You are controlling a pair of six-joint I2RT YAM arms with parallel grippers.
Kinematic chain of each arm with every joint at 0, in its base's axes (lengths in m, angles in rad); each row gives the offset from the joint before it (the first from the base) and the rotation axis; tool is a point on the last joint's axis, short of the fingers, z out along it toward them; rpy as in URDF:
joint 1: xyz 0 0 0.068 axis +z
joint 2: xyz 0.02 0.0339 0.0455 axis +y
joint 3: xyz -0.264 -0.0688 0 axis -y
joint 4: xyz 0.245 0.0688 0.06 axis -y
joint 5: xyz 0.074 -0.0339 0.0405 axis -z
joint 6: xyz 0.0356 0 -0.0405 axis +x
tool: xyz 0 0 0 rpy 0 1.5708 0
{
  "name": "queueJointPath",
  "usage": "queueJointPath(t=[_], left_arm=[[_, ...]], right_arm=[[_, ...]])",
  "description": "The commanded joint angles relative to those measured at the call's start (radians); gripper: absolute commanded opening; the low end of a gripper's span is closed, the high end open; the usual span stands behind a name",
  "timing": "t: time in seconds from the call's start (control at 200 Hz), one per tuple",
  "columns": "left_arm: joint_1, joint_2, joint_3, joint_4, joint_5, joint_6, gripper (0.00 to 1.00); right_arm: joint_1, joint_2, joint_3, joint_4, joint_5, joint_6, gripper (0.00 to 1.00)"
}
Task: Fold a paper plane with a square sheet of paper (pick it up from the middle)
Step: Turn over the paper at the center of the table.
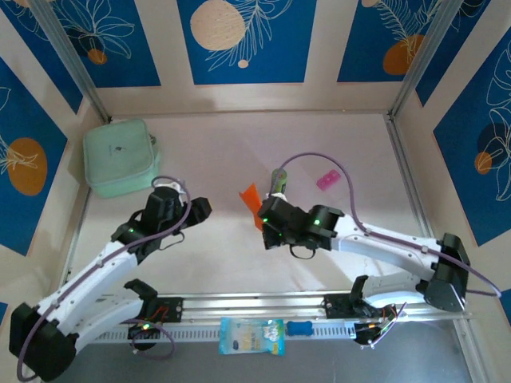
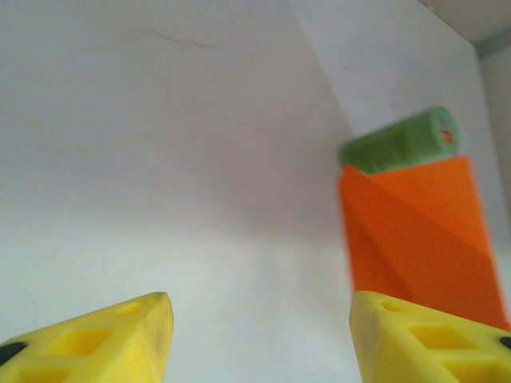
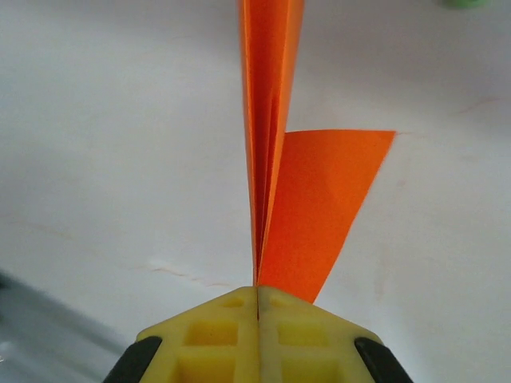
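We see the right gripper pinched tight on thin, matte bright orange paper near mid-table, beside a small green cylindrical can. The paper is folded into a slim, sharp-creased dart with one flap splayed. The left gripper stands apart-jawed, holding nothing.

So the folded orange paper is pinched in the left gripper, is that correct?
No. The folded orange paper is pinched in the right gripper; the right wrist view shows its jaws shut on the paper. The left gripper stands open and holds nothing.
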Motion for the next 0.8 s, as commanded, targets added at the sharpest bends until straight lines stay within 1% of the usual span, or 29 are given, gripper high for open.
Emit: queueJointPath(t=[0.0, 0.07, 0.13, 0.215, 0.37, 0.465, 0.565, 0.63, 0.69, 0.795], left_arm=[[0.034, -0.064, 0.017, -0.193, -0.141, 0.035, 0.61], [0.053, -0.095, 0.023, -0.232, -0.157, 0.044, 0.62], [0.061, -0.115, 0.03, -0.263, -0.181, 0.046, 0.63], [0.067, -0.134, 0.034, -0.294, -0.217, 0.046, 0.64], [0.07, -0.175, 0.034, -0.33, -0.264, 0.036, 0.65], [0.071, -0.195, 0.032, -0.336, -0.275, 0.037, 0.65], [0.072, -0.205, 0.037, -0.348, -0.279, 0.037, 0.66], [0.072, -0.212, 0.036, -0.349, -0.284, 0.037, 0.66], [0.072, -0.216, 0.033, -0.345, -0.283, 0.038, 0.66], [0.072, -0.212, 0.03, -0.334, -0.264, 0.041, 0.66]], right_arm=[[0.068, 0.1, 0.098, -0.288, 0.329, 0.03, 0.03], [0.108, 0.169, 0.144, -0.348, 0.398, 0.049, 0.03], [0.13, 0.233, 0.18, -0.401, 0.43, 0.077, 0.03], [0.152, 0.327, 0.217, -0.431, 0.426, 0.07, 0.02], [0.222, 0.497, 0.301, -0.424, 0.381, 0.01, 0.03], [0.249, 0.547, 0.325, -0.343, 0.308, -0.053, 0.05], [0.25, 0.546, 0.317, -0.239, 0.198, -0.108, 0.09], [0.247, 0.512, 0.283, -0.129, 0.132, -0.15, 0.13], [0.232, 0.473, 0.243, -0.046, 0.057, -0.175, 0.19], [0.178, 0.371, 0.138, 0.116, -0.075, -0.168, 0.3]])
